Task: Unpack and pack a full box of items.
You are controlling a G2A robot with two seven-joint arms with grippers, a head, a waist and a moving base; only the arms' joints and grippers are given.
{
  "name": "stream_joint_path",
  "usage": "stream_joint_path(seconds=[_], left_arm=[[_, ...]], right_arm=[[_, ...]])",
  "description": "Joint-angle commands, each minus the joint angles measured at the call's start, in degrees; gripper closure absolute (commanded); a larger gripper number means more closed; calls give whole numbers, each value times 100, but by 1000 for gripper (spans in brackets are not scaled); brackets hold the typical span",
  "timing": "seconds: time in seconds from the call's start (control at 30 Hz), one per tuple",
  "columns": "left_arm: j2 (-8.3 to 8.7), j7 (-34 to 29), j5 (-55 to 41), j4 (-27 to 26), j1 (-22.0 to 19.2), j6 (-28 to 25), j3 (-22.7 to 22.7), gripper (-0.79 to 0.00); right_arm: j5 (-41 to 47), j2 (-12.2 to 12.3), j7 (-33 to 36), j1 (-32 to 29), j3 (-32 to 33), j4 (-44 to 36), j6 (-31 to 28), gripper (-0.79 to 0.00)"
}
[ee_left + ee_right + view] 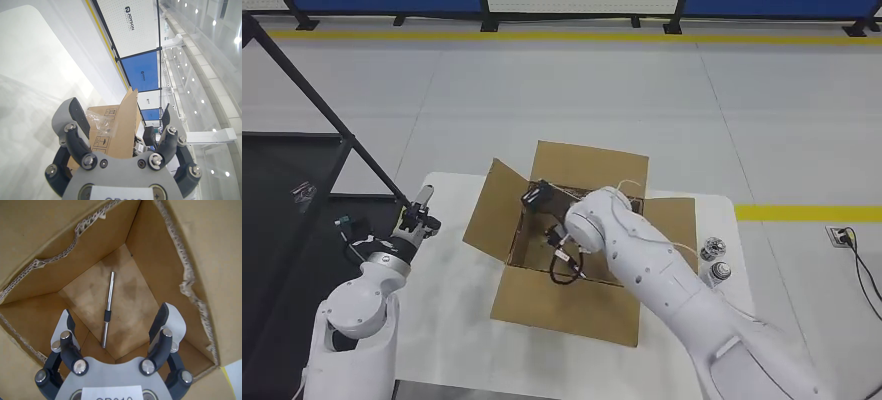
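The right gripper (115, 310) is being held wide open over the inside of the cardboard box (34, 311), with nothing gripped and nothing touched by its fingers. A metal rod (110, 294) with a short black sleeve is being seen lying flat on the box floor, below the gap between the fingers and apart from them. Torn corrugated edges are being shown along the flaps around the opening.

In the left wrist view, the left gripper (122, 106) is likewise being held wide open and empty above the white table (37, 75), just outside the box. A raised flap and the printed outer wall are being framed between its fingers. A crumpled piece of clear plastic (96, 119) is being seen against that wall; whether it is being touched by the finger beside it cannot be told.

From above, the box is being shown standing near the middle of the table with its flaps folded outward. The end of the right arm (662, 270) is being held above the box's opening. The left gripper is being held over the table's left part, near the left flap and apart from it. Two small metal cylinders (712, 247) are being shown upright on the table just beyond the right flap.
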Motion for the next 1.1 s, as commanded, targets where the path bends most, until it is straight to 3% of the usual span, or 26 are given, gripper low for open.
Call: stream_joint_path(seconds=[0.0,0.2,0.43,1.07], left_arm=[[0,0,0,0,0,0,0,-785],[0,0,0,0,0,0,0,-785],[0,0,0,0,0,0,0,-785],[0,0,0,0,0,0,0,-785]], right_arm=[[204,-169,-136,38,-71,455,11,-785],[388,-579,-313,118,-284,1324,-9,-785],[496,-875,-212,228,-373,1878,-351,-785],[464,-1147,124,272,-381,2202,-645,-785]])
